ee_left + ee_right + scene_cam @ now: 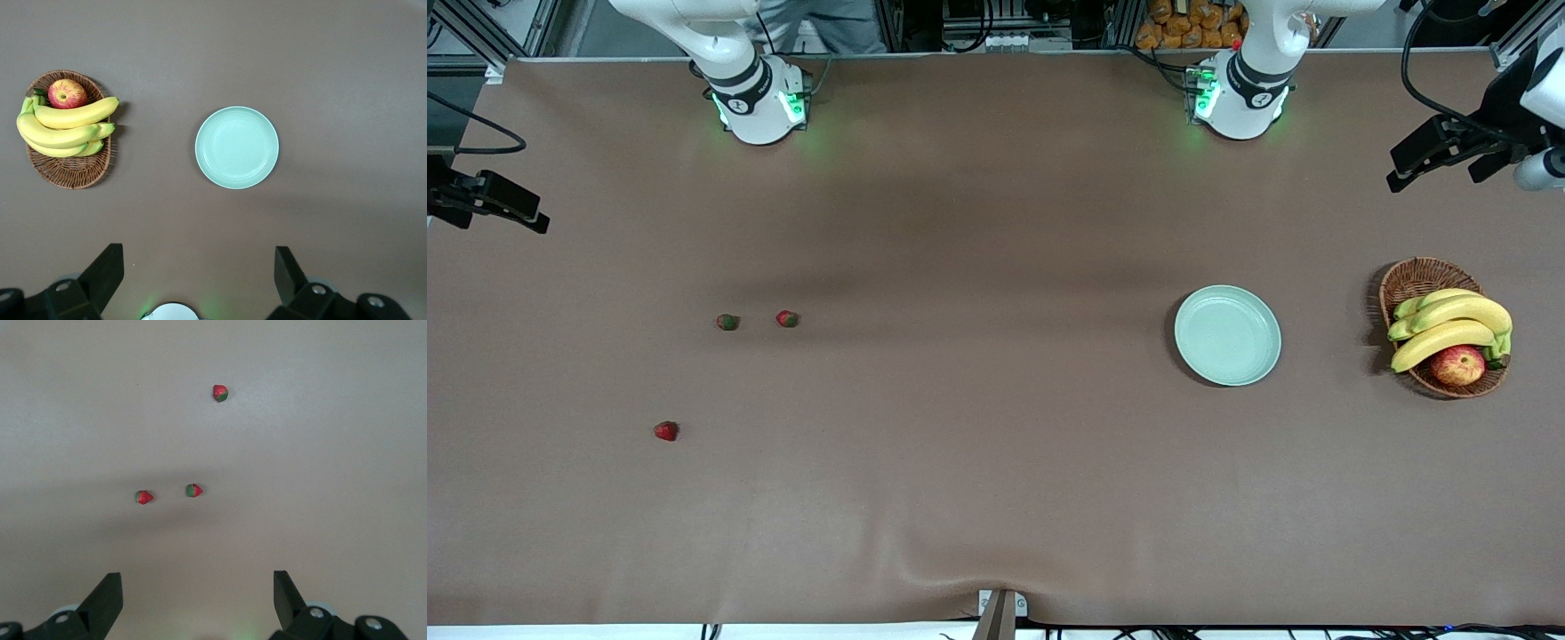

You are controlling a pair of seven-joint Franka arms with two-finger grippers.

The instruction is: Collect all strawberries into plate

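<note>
Three strawberries lie toward the right arm's end of the table: one showing more green (727,322), one beside it (787,318), and one nearer the front camera (665,431). The right wrist view shows all three (193,491) (143,497) (220,393) from high up. My right gripper (197,580) hangs open and empty over bare table close to its base. The pale mint-green plate (1227,335) (237,147) sits empty toward the left arm's end. My left gripper (198,257) is open and empty, high over the table between its base and the plate. Both hands show in the front view.
A brown wicker basket (1414,277) (70,175) with bananas (1449,324) and a red-yellow apple (1458,364) stands beside the plate at the left arm's end. My black grippers hang at both table ends (489,200) (1449,147). The brown cover bulges at the front edge (996,582).
</note>
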